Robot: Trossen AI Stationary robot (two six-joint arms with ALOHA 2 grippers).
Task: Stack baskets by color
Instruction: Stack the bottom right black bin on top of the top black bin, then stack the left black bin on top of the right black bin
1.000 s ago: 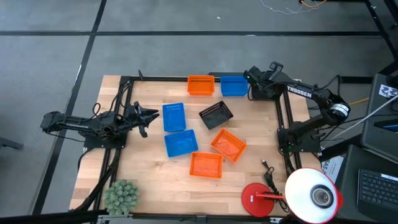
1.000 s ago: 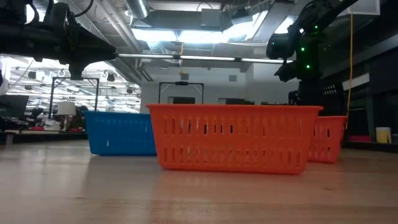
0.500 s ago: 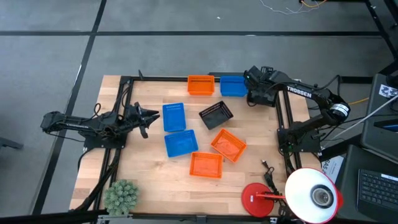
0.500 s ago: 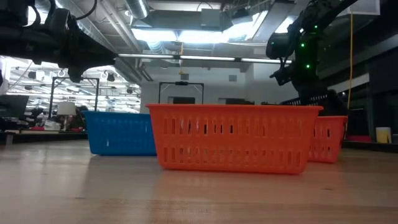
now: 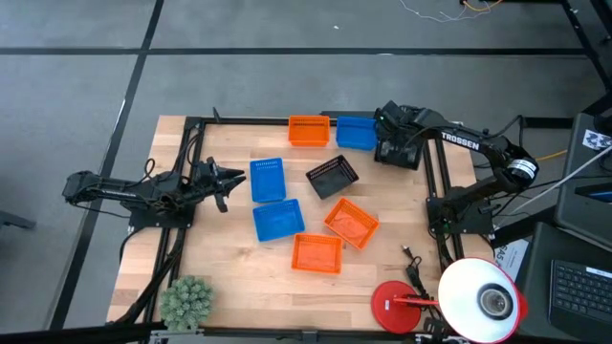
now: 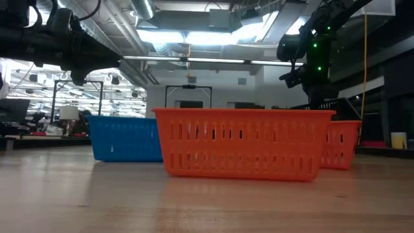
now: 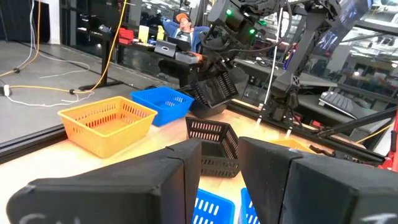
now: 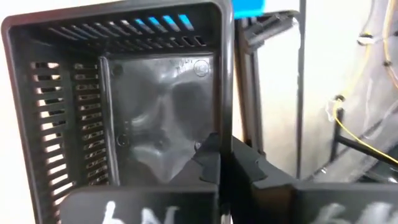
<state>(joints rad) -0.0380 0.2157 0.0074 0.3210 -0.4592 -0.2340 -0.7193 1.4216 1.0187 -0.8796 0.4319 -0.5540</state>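
My right gripper hangs over the table's far right corner, shut on a black basket that is tilted in the air. A second black basket rests on its bottom mid-table. An orange basket and a blue basket sit side by side at the far edge. Two more blue baskets and two more orange ones lie spread over the middle. My left gripper waits open at the left side, level, touching nothing. My right gripper pinches one side wall of the black basket at its rim; one finger is inside the basket and the other outside. The fingers slant down from above. The basket is lifted clear of the table and tilted, its open side toward the wrist camera.
A black frame rail runs along the table's right side close to the held basket. A red lamp base and a white lamp head stand at the near right, and a green fuzzy plant at the near left.
My right gripper has turned its wrist and moved a little down and sideways over the far right corner, staying shut, and the held black basket has swung and tipped with it. The blue basket at the far edge has shifted slightly left; the other baskets on the table have not moved.
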